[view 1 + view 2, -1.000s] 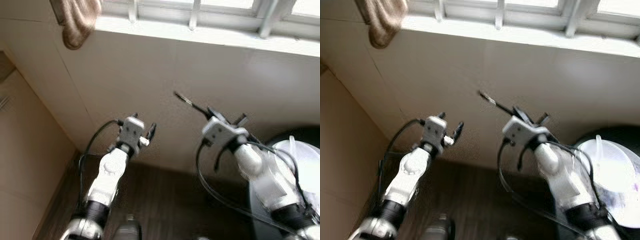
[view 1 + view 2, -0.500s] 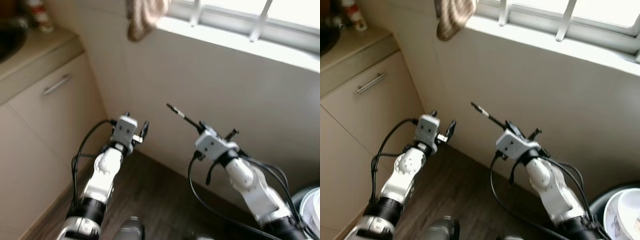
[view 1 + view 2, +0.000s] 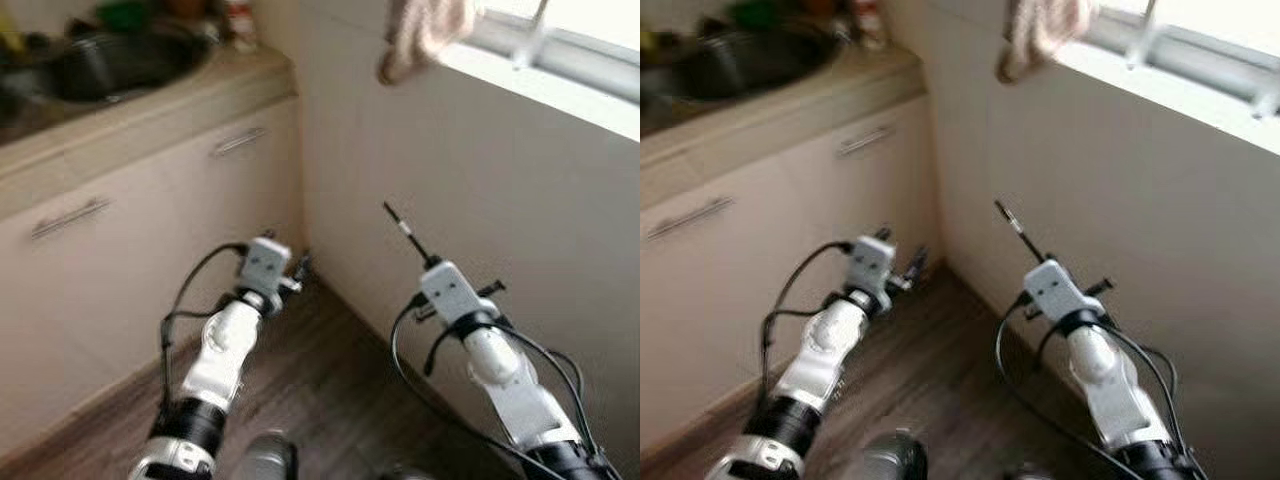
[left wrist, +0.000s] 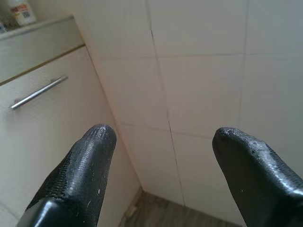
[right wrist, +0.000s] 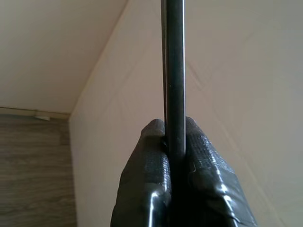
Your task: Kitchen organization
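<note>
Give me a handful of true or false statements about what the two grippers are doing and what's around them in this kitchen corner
1. The right gripper is shut on a thin black rod. True.
2. The left gripper holds a cloth. False: its fingers are spread apart with nothing between them.
3. A cloth hangs beside the window. True.
4. The cabinet drawers stand pulled open. False: both fronts sit closed, handles facing out.
5. A dark sink is set into the counter on the robot's left. True.
</note>
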`<state>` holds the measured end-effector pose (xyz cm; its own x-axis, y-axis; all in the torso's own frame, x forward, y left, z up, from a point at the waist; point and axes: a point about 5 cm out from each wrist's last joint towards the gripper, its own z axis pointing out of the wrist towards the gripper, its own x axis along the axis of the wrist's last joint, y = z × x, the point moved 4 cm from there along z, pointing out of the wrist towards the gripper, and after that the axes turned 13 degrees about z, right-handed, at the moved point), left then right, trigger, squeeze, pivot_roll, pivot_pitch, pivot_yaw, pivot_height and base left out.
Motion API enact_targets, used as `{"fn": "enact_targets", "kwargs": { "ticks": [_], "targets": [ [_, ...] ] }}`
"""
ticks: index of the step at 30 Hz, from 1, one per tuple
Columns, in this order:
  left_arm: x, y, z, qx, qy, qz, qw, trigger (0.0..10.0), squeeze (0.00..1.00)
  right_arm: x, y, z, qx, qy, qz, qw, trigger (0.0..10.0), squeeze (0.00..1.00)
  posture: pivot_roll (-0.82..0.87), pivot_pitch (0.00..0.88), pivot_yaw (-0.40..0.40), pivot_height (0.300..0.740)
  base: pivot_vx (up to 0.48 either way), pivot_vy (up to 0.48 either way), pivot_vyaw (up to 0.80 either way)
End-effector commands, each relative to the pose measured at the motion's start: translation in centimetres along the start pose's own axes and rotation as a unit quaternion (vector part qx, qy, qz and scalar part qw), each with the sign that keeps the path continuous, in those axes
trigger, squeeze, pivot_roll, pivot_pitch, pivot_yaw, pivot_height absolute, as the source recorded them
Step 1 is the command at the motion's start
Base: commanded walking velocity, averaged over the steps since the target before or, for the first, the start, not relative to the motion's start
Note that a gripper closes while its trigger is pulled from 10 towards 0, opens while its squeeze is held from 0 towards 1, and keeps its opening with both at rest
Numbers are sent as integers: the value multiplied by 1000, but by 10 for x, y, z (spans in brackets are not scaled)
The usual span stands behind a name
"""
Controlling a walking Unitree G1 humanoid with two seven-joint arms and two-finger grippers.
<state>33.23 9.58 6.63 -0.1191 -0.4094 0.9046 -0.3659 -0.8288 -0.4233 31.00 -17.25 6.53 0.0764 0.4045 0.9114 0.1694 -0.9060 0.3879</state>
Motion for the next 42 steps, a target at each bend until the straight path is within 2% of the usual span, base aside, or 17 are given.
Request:
{"fn": "enact_targets", "kwargs": {
  "ticks": [1, 5, 6, 7, 10, 18, 23, 28, 30, 32, 35, 37, 38, 39, 40, 42],
  "targets": [
    [-4, -10, -2, 7, -8, 11, 1000, 10000, 0, 3, -4, 2, -1, 4, 12, 1000, 0, 0, 55, 0, -48, 740, 0, 472, 800],
    [-4, -10, -2, 8, -6, 10, 1000, 10000, 0, 3, -4, 2, -4, 3, 15, 1000, 196, 0, 55, 0, -48, 740, 0, 464, 800],
    [-4, -11, -2, 12, -4, 6, 1000, 10000, 0, 3, -3, 3, -10, 3, 12, 1000, 3098, 0, 55, 0, -48, 740, 0, 292, 413],
    [-3, -11, -2, 12, -3, 7, 1000, 10000, 0, 3, -2, 3, -12, 0, 10, 1000, 10000, 0, 55, 0, -46, 740, 0, 0, 0],
    [-1, -12, -2, 12, 1, 11, 1000, 10000, 0, 3, -1, 5, -15, -2, 30, 999, 10000, 0, 56, 0, -45, 740, 0, 0, 0],
    [2, -14, -3, 13, 14, 14, 1000, 10000, 0, 4, -2, 6, -12, -1, 29, 999, 10000, 0, 54, 0, -41, 740, 0, 0, 0],
    [21, -44, -6, 90, 66, 13, 994, 10000, 0, 16, 3, 5, -31, 32, 10, 999, 10000, 0, 54, 0, -40, 740, 0, 0, 0],
    [32, -48, -6, 97, 93, 19, 991, 10000, 0, 27, 0, 3, -29, 65, -30, 997, 10000, 0, 57, 0, -41, 740, 263, 0, 640],
    [33, -48, -7, 97, 96, 21, 990, 10000, 0, 28, 0, 3, -31, 68, -31, 997, 10000, 0, 57, 0, -41, 740, 349, 0, 800],
    [36, -49, -7, 102, 106, 25, 989, 10000, 0, 43, 7, 3, -53, 107, -37, 992, 10000, 0, 57, 0, -42, 740, 426, 0, 800],
    [40, -51, -7, 107, 112, 29, 987, 10000, 0, 50, 7, 3, -58, 128, -51, 989, 10000, 0, 58, 0, -43, 740, 439, 0, 267],
    [45, -57, -8, 118, 124, 38, 984, 10000, 0, 64, 14, 1, -82, 162, -56, 982, 10000, 0, 58, 0, -43, 740, 472, 0, 0],
    [45, -57, -8, 118, 124, 38, 984, 10000, 0, 64, 14, 1, -82, 162, -56, 982, 10000, 0, 58, 0, -43, 740, 472, 0, 0],
    [47, -58, -8, 123, 129, 42, 983, 10000, 0, 71, 18, 0, -96, 180, -62, 977, 10000, 0, 58, 0, -43, 740, 472, 0, 0],
    [51, -61, -9, 129, 137, 48, 981, 10000, 0, 88, 24, -3, -114, 220, -82, 965, 10000, 0, 66, 0, -46, 740, 472, 0, 0],
    [52, -62, -9, 131, 140, 50, 980, 10000, 0, 99, 26, -5, -120, 245, -92, 958, 10000, 0, 64, 0, -46, 740, 472, 0, 0]
  ]
}}
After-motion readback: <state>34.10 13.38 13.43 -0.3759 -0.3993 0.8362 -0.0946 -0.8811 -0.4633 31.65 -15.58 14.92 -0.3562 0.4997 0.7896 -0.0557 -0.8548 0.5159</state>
